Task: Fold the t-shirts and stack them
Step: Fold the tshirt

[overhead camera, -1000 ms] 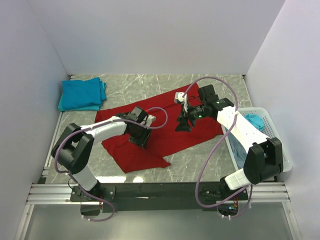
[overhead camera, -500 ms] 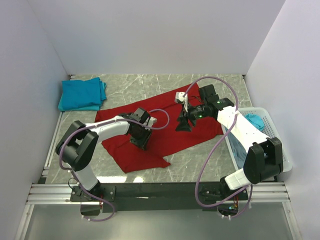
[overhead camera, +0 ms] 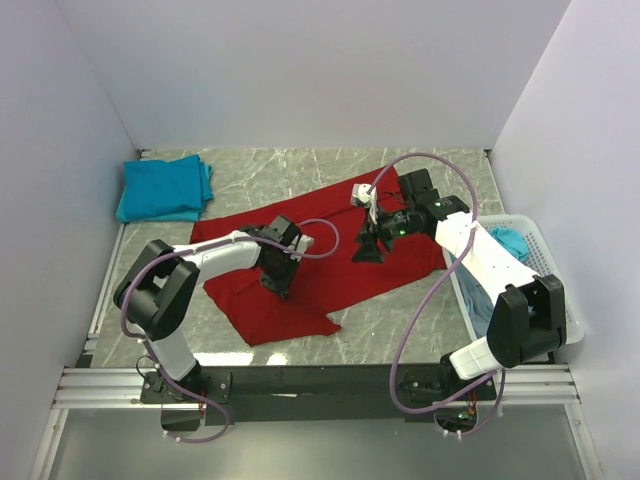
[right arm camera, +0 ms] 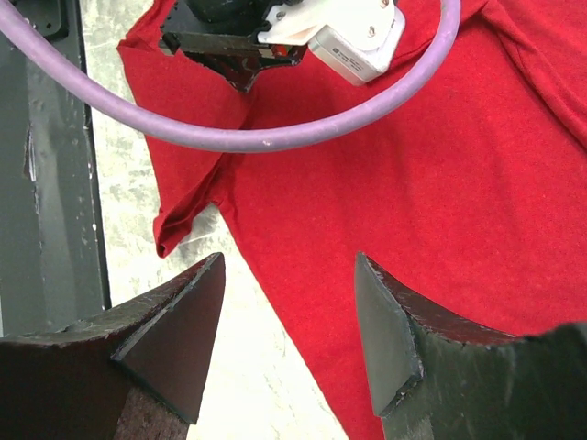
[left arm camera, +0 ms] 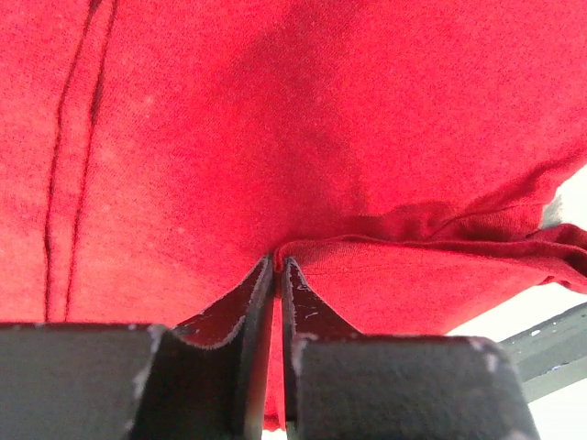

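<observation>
Shirts by count: one red t-shirt [overhead camera: 340,275], spread open and slantwise across the middle of the marble table [overhead camera: 300,170]; one folded teal pile [overhead camera: 165,187] at the far left corner, right next to the red one, number of shirts in it not to be told. One white basket [overhead camera: 555,265] at the right edge, holding one teal bundle [overhead camera: 510,240] and some grey-blue cloth [overhead camera: 480,305] nearer the arm bases. Two arms, two grippers.

On the left: elbow bent out to the left, forearm running rightward over the near-left part of the red t-shirt, wrist pitched down. At its end the left gripper [left arm camera: 278,261], pressed onto the cloth, fingers [left arm camera: 234,312] drawn almost together with only a sliver between, nipping a small raised ridge of red fabric at the tips. Wrinkles running off to the right from that pinch.

On the right: upper arm rising beside the basket, forearm angled inward over the far-right part of the red t-shirt. At its end the right gripper [right arm camera: 284,339], hanging above the cloth, jaws spread wide, nothing between them. One purple cable [right arm camera: 275,137] arching across the right wrist view.
</observation>
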You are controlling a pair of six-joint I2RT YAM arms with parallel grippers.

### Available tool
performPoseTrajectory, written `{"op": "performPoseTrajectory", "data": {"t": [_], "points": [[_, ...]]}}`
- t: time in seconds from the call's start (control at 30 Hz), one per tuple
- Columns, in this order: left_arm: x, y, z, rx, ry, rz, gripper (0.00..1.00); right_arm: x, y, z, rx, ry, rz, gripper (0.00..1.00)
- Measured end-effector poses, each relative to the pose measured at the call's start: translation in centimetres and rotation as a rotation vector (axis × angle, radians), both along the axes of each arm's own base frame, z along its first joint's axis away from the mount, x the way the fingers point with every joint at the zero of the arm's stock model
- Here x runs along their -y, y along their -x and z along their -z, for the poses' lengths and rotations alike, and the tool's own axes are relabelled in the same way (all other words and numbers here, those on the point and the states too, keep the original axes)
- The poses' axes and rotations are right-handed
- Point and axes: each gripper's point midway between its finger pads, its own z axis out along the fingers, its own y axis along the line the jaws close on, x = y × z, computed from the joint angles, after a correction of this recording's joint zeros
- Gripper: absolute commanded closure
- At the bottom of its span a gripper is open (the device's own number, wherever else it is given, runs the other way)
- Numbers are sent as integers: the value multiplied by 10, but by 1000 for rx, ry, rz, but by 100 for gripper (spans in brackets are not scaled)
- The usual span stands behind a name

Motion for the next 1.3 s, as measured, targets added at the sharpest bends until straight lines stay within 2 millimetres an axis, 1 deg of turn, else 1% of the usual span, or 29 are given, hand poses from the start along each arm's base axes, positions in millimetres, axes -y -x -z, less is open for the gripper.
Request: {"op": "performPoseTrajectory", "data": {"t": [0.1, 0.23, 0.3, 0.43, 0.53, 0.63, 0.67, 0.77, 0.8, 0.87, 0.93, 1.07, 1.3], "points": [[0, 0, -4, 2, 4, 1, 87, 0, 0, 0, 2, 2, -3, 34], [3, 1, -22, 31, 42, 5, 90, 1, 2, 2, 5, 7, -11, 34], [4, 0, -33, 53, 65, 5, 99, 2, 2, 2, 8, 11, -15, 34], [4, 0, -51, 94, 93, 7, 99, 6, 0, 7, 33, 39, -21, 33], [1, 3, -60, 121, 108, 8, 99, 13, -1, 18, 64, 85, -26, 28], [-6, 9, -69, 152, 117, 15, 100, 27, 3, 42, 115, 158, -51, 20], [-9, 11, -74, 167, 121, 18, 100, 34, 8, 52, 138, 192, -69, 19], [-15, 18, -90, 214, 144, 33, 100, 56, 23, 78, 202, 291, -131, 18], [-16, 18, -96, 230, 153, 38, 100, 62, 25, 84, 211, 318, -146, 18], [-19, 18, -110, 281, 172, 45, 100, 73, 24, 88, 235, 358, -165, 19], [-25, 18, -120, 328, 169, 48, 100, 83, 16, 87, 263, 383, -164, 19], [-37, 16, -132, 392, 139, 47, 100, 95, 5, 86, 305, 437, -165, 19], [-47, 19, -151, 470, 144, 55, 100, 119, -4, 100, 324, 580, -184, 20]]}}
